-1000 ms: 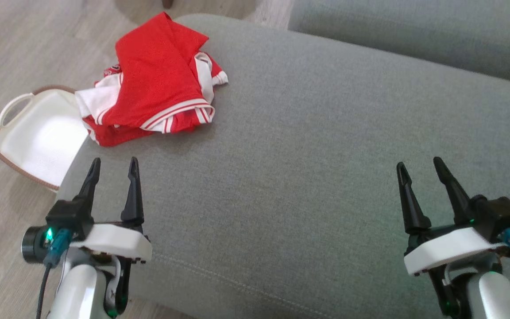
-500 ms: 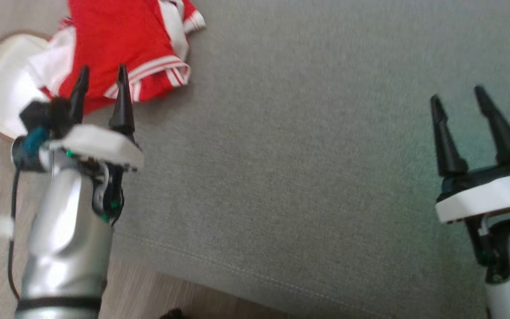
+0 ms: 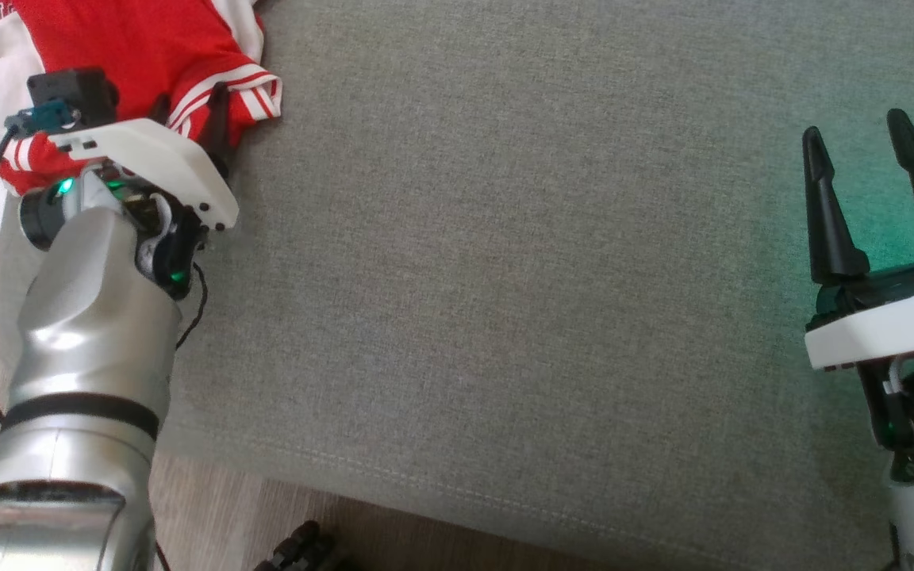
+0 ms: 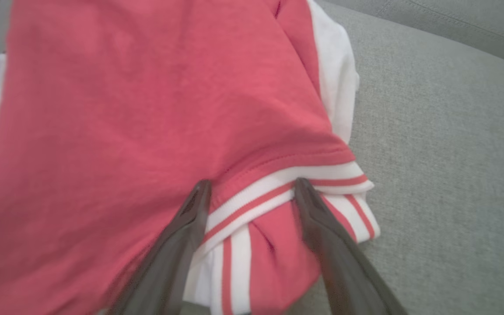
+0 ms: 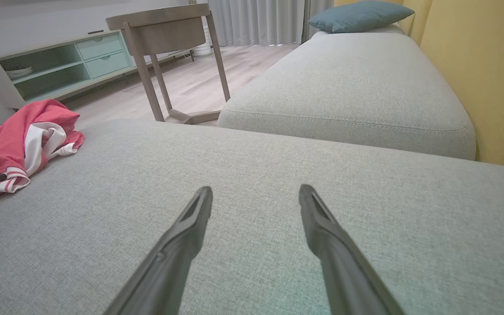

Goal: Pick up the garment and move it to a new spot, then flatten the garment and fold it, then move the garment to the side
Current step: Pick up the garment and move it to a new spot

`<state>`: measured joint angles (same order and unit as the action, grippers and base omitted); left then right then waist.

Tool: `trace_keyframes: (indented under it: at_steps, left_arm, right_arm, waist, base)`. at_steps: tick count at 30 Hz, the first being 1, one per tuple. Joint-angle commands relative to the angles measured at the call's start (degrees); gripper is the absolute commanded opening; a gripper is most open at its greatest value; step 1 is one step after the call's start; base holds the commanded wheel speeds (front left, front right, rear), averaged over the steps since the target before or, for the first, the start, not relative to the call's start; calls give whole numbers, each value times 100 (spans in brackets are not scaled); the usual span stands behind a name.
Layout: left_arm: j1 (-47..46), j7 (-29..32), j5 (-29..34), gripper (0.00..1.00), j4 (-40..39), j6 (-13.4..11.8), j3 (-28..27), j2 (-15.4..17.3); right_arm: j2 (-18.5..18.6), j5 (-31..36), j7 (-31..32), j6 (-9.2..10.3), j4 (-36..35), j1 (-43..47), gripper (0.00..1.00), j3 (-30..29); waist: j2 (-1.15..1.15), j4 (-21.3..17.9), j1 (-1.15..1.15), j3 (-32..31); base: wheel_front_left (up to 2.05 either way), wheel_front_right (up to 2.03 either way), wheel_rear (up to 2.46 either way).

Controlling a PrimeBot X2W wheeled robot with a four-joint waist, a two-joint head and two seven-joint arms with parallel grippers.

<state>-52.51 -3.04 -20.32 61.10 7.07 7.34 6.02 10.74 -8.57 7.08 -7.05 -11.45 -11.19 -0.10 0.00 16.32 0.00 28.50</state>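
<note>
Lying bunched at the far left corner of a grey sofa cushion (image 3: pixel 505 277), the red garment (image 3: pixel 132 40) shows white panels and a red-and-white striped hem (image 4: pixel 278 192) turned toward the robot. The left gripper (image 3: pixel 190 99) is at that hem, and in the left wrist view its fingers (image 4: pixel 177 245) stand wide apart with the tips at either side of the striped band, not closed on it; whether they press into the cloth cannot be told. Well apart to the right, the right gripper (image 3: pixel 856 127) hangs over bare cushion, its fingers (image 5: pixel 177 245) also spread wide and holding nothing. From the right wrist view the garment (image 5: pixel 15 131) sits far off to the side. Beyond the cushion lie a second grey cushion (image 5: pixel 344 74) with a blue pillow (image 5: pixel 357 15), a wooden side table (image 5: pixel 169 26) and a pale green cabinet (image 5: pixel 59 61) on the wood floor (image 5: pixel 190 83).
</note>
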Motion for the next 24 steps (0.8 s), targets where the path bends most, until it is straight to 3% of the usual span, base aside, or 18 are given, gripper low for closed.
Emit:
trace_keyframes:
  at_steps: [1, 2, 3, 13, 24]
  left_arm:
    - [-128, 20, -28, 96, 4, 15, -69, 346]
    - [-182, -34, -24, 36, 53, 18, -46, 369]
    - [-227, -145, -12, 0, 76, 20, -27, 396]
    - [-332, -1117, 287, 0, -241, -121, 148, 680]
    - [796, -1194, 628, 0, -3166, -426, 56, 884]
  right_arm:
    - [41, -31, 25, -44, -226, -21, 100, 102]
    - [38, -33, 23, -44, -220, -9, 100, 87]
    - [29, -33, 20, -44, -209, 9, 100, 71]
    - [-148, -42, -48, -44, -104, 240, 100, -16]
    - [-496, -78, -213, -44, 21, 658, 100, -38]
  waist:
    - [0, 2, 0, -24]
    - [0, 7, 0, -44]
    - [0, 17, 0, -81]
    - [0, 115, 0, -706]
    - [0, -20, 0, -1773]
  base:
    - [0, 0, 0]
    - [0, 0, 0]
    - [0, 0, 0]
    - [0, 0, 0]
    - [0, 0, 0]
